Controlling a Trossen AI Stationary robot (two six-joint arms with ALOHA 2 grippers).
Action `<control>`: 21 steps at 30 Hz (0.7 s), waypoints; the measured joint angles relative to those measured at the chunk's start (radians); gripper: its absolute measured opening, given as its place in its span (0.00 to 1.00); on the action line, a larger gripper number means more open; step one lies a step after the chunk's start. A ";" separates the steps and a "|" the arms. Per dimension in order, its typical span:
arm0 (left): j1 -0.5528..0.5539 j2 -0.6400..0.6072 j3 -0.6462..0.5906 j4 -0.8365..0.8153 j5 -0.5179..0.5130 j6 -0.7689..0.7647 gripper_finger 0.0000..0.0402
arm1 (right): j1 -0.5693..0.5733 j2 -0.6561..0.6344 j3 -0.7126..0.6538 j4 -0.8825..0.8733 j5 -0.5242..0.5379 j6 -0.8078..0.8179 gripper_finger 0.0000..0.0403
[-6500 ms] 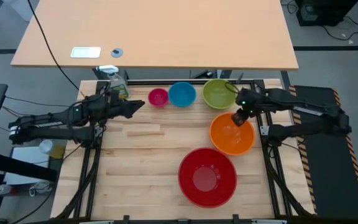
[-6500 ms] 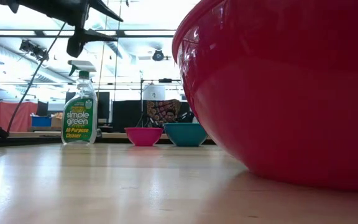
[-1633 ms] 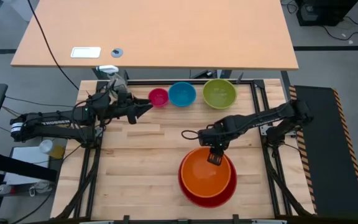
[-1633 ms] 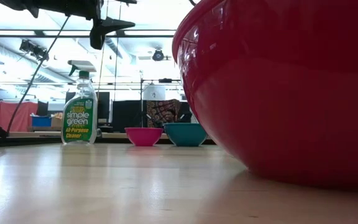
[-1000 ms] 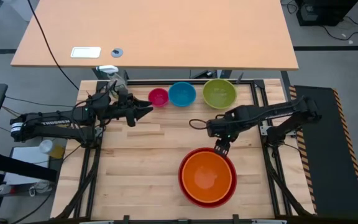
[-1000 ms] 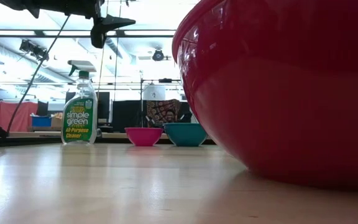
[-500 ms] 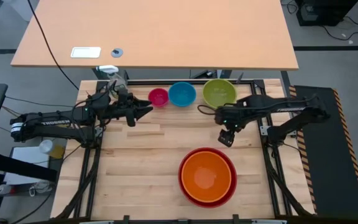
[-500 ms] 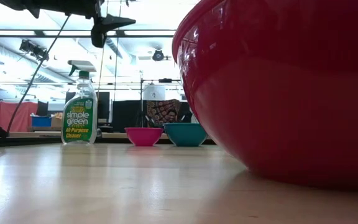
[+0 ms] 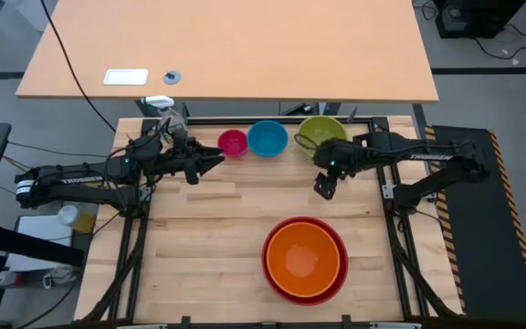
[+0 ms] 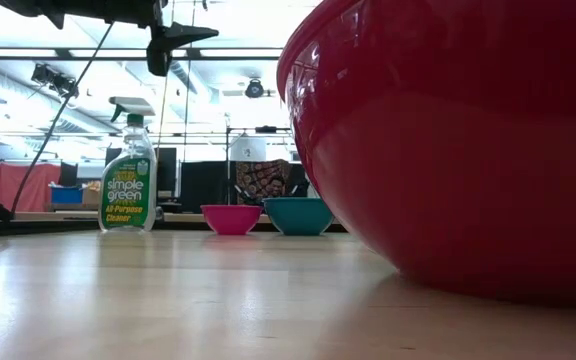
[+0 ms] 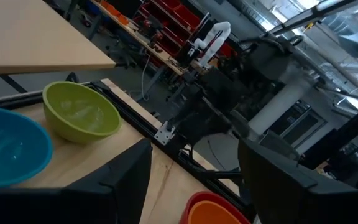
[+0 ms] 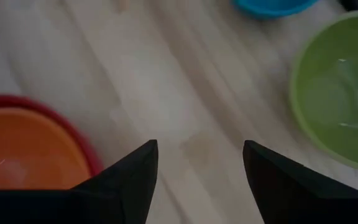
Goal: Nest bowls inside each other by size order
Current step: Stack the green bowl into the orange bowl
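The right tool (image 9: 324, 188) hung over bare wood of the bench (image 9: 208, 228), its two dark fingers (image 12: 124, 186) spread wide with nothing between them. It sat just beside the lime green bowl (image 9: 322, 136), on the side nearer the front of the bench, with that bowl's rim and glossy inside showing in the right wrist view.

The left tool (image 9: 210, 163) hovered near the back left, pointing toward the magenta-pink bowl (image 9: 232, 143) without touching it. Its fingers (image 11: 114, 186) also stood apart and empty.

The orange bowl (image 9: 305, 259) already sat inside the red bowl (image 9: 274, 274) at the front of the bench, the red rim showing as a thin ring around it. The lime green, blue (image 9: 267, 138) and magenta-pink bowls stood upright in a row along the back edge, close together but each on its own. A yellow-green spray bottle (image 10: 126, 186) stood at the back left corner, just beside the left arm.

By size order, the lime green bowl looked to be the next one to move. The bowls appeared to be thin, stiff plastic: probably light, unlikely to break, and smooth enough to slip. The curved wall offered little to squeeze from outside, so the best hold was likely a pinch on the rim, one finger inside and one outside. A light bowl held at one point on the rim could tilt or swing, so it would likely want lowering slowly over the orange bowl's centre.
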 joint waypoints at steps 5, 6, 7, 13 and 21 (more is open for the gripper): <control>0.000 0.013 0.000 -0.003 -0.006 -0.075 0.60 | -0.112 -0.084 -0.072 0.088 0.044 0.001 0.58; 0.000 0.013 0.000 0.000 -0.012 -0.079 0.60 | -0.139 -0.094 -0.081 0.102 0.038 0.002 0.58; 0.000 0.014 0.000 0.001 -0.018 -0.079 0.60 | -0.164 -0.102 -0.088 0.109 0.023 0.002 0.58; 0.019 0.027 0.000 0.001 -0.033 -0.107 0.57 | -0.306 -0.112 -0.126 0.124 -0.044 -0.016 0.58; 0.072 0.033 0.047 -0.003 -0.041 -0.117 0.48 | -0.469 -0.114 -0.227 0.298 -0.130 -0.034 0.58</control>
